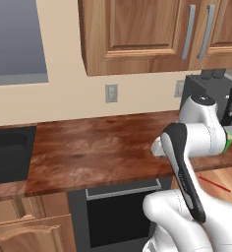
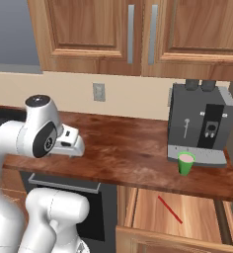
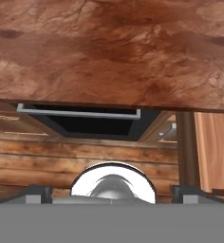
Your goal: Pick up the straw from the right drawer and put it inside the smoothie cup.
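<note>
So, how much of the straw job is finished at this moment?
Done: the right drawer stands open, with the straw lying inside. In hand: nothing; the claw is open above the counter edge. Left: grasp the straw and put it in the smoothie cup by the coffee machine.

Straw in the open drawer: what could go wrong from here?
1. The straw is thin and lies flat on the floor of the right drawer; the open gripper may, I think, close beside it or scrape the wood.
2. The smoothie cup stands close in front of the coffee machine, so a tilted straw could tip the cup or strike the machine.
</note>
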Robot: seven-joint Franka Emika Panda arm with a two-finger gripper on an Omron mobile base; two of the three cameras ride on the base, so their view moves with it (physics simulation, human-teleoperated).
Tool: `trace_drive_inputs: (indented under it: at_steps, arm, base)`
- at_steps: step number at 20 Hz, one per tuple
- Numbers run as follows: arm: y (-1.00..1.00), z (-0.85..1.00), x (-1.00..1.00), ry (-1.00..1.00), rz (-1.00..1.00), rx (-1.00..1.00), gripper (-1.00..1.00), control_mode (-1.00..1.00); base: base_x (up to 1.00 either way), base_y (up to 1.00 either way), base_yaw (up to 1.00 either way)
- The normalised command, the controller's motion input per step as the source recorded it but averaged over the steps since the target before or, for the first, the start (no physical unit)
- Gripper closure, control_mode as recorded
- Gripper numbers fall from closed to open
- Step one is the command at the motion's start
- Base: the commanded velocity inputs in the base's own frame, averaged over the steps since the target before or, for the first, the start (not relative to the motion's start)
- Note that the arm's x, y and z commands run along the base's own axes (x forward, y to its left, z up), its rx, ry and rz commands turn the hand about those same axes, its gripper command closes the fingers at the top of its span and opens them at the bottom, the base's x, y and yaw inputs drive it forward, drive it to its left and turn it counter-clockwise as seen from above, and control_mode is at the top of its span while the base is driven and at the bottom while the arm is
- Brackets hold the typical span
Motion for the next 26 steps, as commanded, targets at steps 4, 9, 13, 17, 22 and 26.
trace_drive_inputs:
  at_steps: [4,9,13,17,22,26]
  arm:
    - [-0.02,-0.06,-0.28,0.00,0.00,0.00,-1.00,-1.00]
    - [-0.10,0.00,-0.09,0.00,0.00,0.00,-1.00,-1.00]
    - [-0.06,0.00,-0.09,0.00,0.00,0.00,-1.00,-1.00]
    - [-0.01,0.10,-0.26,0.00,0.00,0.00,-1.00,-1.00]
    - [0.00,0.10,-0.04,0.01,0.00,0.00,-1.00,-1.00]
    - [0.00,0.17,0.29,0.08,0.00,0.00,-1.00,-1.00]
  base:
    - [0.00,0.00,0.00]
    - [0.00,0.00,0.00]
    - [0.00,0.00,0.00]
    - [0.00,0.00,0.00]
    - [0.00,0.00,0.00]
    - [0.00,0.00,0.00]
